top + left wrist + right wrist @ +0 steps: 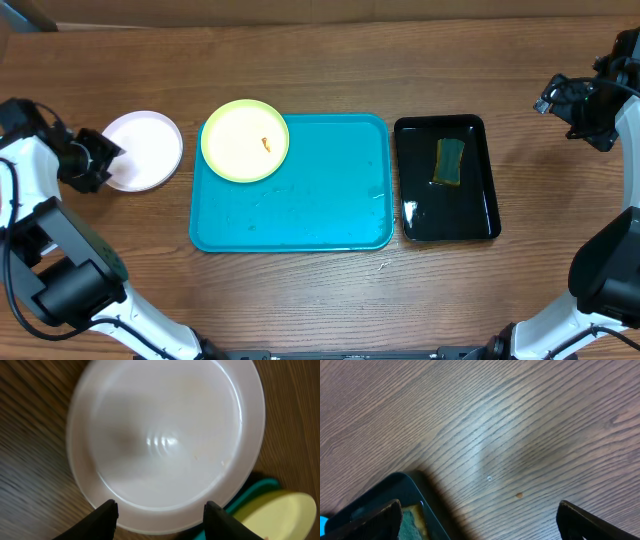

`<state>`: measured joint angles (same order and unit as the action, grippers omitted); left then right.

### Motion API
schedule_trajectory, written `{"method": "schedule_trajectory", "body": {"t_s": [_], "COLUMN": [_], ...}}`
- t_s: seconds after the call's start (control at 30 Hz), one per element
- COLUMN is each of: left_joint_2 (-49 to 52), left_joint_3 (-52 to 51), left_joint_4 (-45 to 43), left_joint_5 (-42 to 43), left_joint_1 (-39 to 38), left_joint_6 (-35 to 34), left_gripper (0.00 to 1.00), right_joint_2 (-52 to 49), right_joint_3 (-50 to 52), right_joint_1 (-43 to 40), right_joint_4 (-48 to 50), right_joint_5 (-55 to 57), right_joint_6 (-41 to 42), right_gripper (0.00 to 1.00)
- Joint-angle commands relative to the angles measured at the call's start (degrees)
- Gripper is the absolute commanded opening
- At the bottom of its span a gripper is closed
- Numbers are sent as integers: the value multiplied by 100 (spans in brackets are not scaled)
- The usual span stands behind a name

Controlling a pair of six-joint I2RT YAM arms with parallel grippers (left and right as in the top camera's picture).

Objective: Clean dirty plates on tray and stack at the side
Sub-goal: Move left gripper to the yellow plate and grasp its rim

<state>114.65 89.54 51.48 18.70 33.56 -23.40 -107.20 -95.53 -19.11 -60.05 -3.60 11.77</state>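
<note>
Overhead view: table (pixel 320 300) w/ two trays and two arms, as recorded at this moment.
Turquoise tray (pixel 300 200): lay at table centre; wet streaks showed on its floor.
Yellow-green plate (pixel 245 140): sat in the tray's 10 o'clock corner, rim overlapping the tray edge; orange-brown smear (pixel 265 143) just right of plate centre.
White plate (pixel 143 150): rested on the wood at 9 o'clock of the tray, off it, near the yellow-green plate but not touching. No smear was visible on it. Whether a second plate lay beneath couldn't be told.
L gripper (pixel 95 160): stood at the white plate's 9 o'clock edge.
Black tray (pixel 446 225): lay at 3 o'clock of the turquoise tray, just beside it; sponge (pixel 449 161) inside, toward 12 o'clock.
R gripper (pixel 585 110): hung at 2 o'clock of the black tray, well apart from both plates.
Left wrist view: L gripper (pixel 160 506) had jaws spread, holding nothing, w/ the white plate (pixel 165 435) rim between the fingers (pixel 107 515); contact couldn't be told.
Right wrist view: R gripper (pixel 480 505) had jaws wide apart and empty over bare wood; black tray (pixel 385 492) corner at 8 o'clock; small orange speck (pixel 519 495) on the wood.
</note>
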Motion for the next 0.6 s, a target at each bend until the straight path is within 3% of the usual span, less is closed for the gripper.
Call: {"method": "schedule_trajectory", "body": {"t_s": [0.0,0.13,0.23,0.37,0.57], "left_joint_2": [-474,-470,-382,-199,-9], "left_joint_3": [155,118,83,83,83], "left_joint_4": [315,551,529,529,522], "left_joint_5": [341,184,-627,-1335,-1622], "left_joint_1": [-470,-1231,-1871,-2551,-2986], "left_joint_6": [192,483,474,461,452], "left_gripper": [55,50,49,55,59], "right_joint_2": [111,111,111,111,111], "right_joint_3": [-87,-87,-87,-87,-87], "right_joint_1": [7,7,7,7,7], "right_joint_4": [15,15,15,15,15], "right_joint_5": [57,57,57,57,57], "right_joint_6": [24,24,24,24,24], "right_gripper": [100,100,100,100,100]}}
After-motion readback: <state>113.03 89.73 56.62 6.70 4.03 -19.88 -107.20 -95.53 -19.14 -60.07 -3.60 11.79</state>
